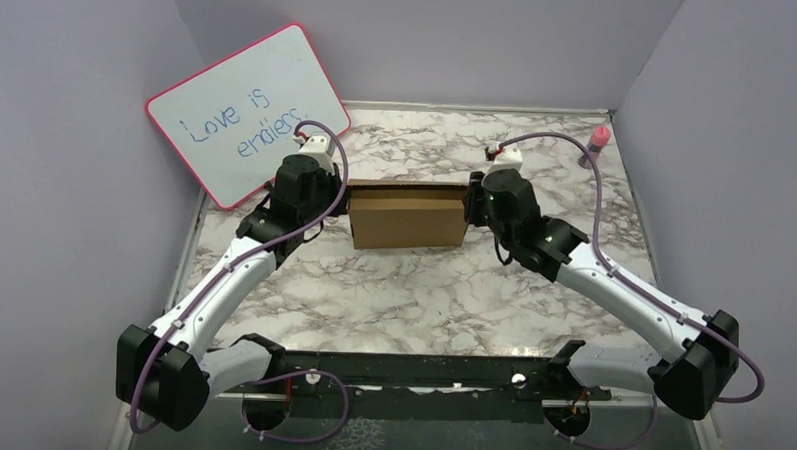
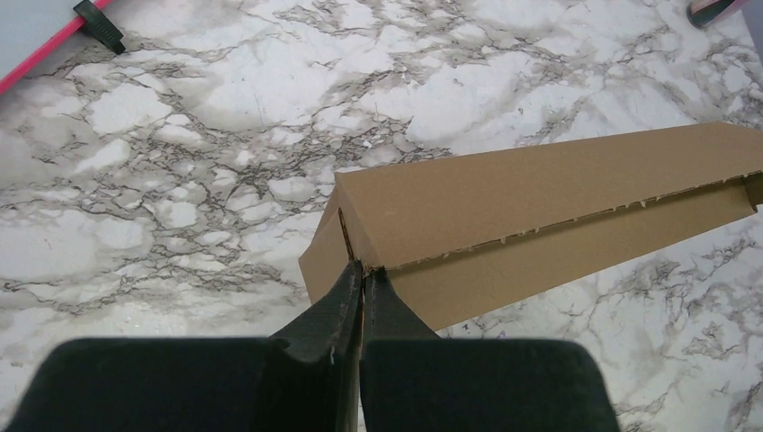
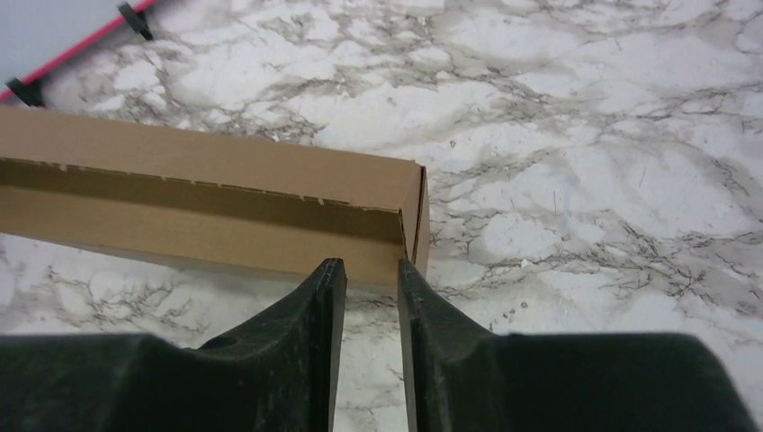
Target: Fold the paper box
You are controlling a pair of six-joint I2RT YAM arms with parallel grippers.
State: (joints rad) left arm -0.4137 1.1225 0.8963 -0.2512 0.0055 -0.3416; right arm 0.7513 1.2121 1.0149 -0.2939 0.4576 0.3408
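From above, the paper box sits mid-frame between both arms. Left wrist: the left gripper clamps shut on its end wall. Right wrist: the right gripper stands slightly parted, empty, so that unheld end may spring open.
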